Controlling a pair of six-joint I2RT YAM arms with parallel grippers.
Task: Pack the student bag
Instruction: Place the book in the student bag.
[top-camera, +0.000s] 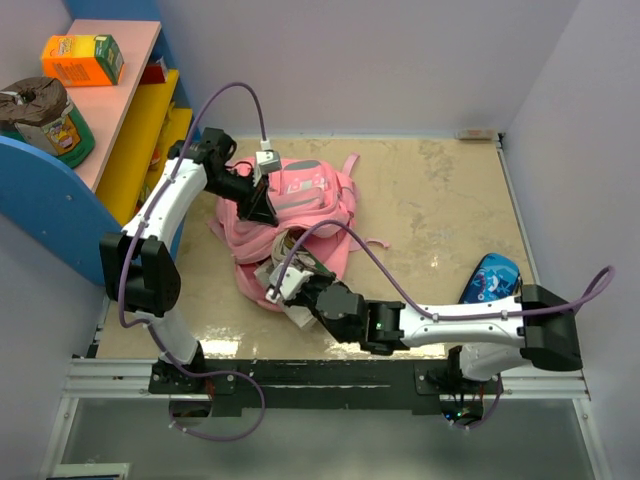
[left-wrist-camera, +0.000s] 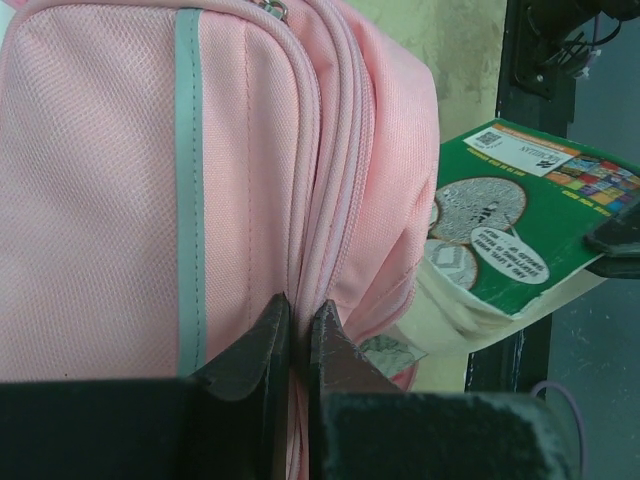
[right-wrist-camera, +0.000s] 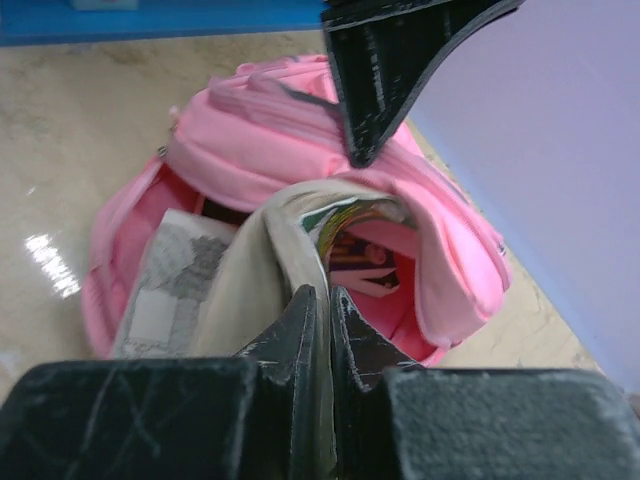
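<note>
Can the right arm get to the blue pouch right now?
Probably not yet: the right pincer is shut on a book at the bag. The pouch lies uncovered beside that arm, so it must first let go and fold back.

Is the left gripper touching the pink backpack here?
Touching. The left wrist view shows the left gripper shut on a seam fold of the student bag, with pink fabric pinched in the narrow gap.
</note>
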